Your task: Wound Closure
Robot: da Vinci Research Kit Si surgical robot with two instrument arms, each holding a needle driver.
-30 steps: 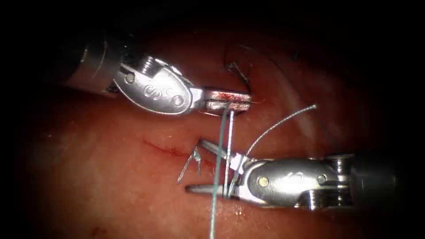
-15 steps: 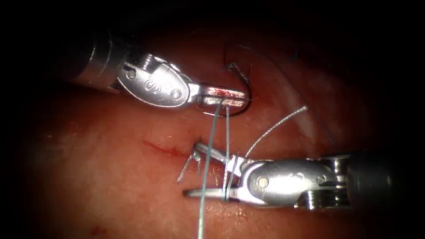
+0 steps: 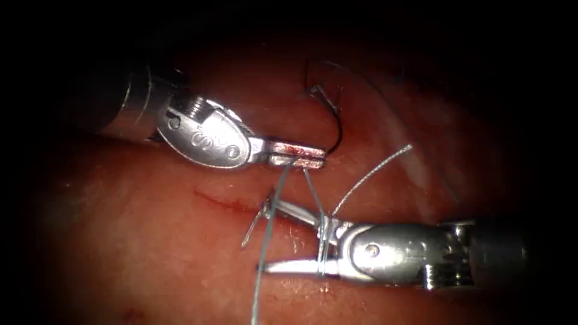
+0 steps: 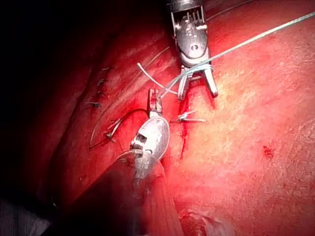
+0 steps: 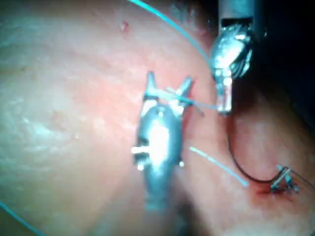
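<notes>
The left hand (image 3: pixel 298 157) lies above the cut (image 3: pixel 220 201), its jaws clenched on the thread (image 3: pixel 265 241). Two strands leave those jaws. One runs down past the cut and is cut off by the frame's lower edge. The other goes to the right hand (image 3: pixel 283 238), where it crosses the base of the jaws; whether it wraps around them is hard to make out.

The right hand sits just right of the cut with its jaws spread and nothing gripped between them. Its upper jaw reaches to the knot (image 3: pixel 265 212) at the cut's right end, where short cut ends (image 3: pixel 250 232) stick out. A loose thread tail (image 3: pixel 373 171) rises from near the right hand's wrist toward the upper right.

The needle (image 3: pixel 337 123) is a dark curve on the tissue (image 3: pixel 150 253) above and right of the cut, beside the left hand's tip. Neither hand holds it. Its upper end lies by an older stitch (image 3: pixel 316 91); its lower end is hidden behind the left hand's jaws, so whether it enters the tissue cannot be told.

In the left wrist view the left hand (image 4: pixel 154 101) and the open right hand (image 4: pixel 197 91) lie close together by the cut (image 4: pixel 183 137).
</notes>
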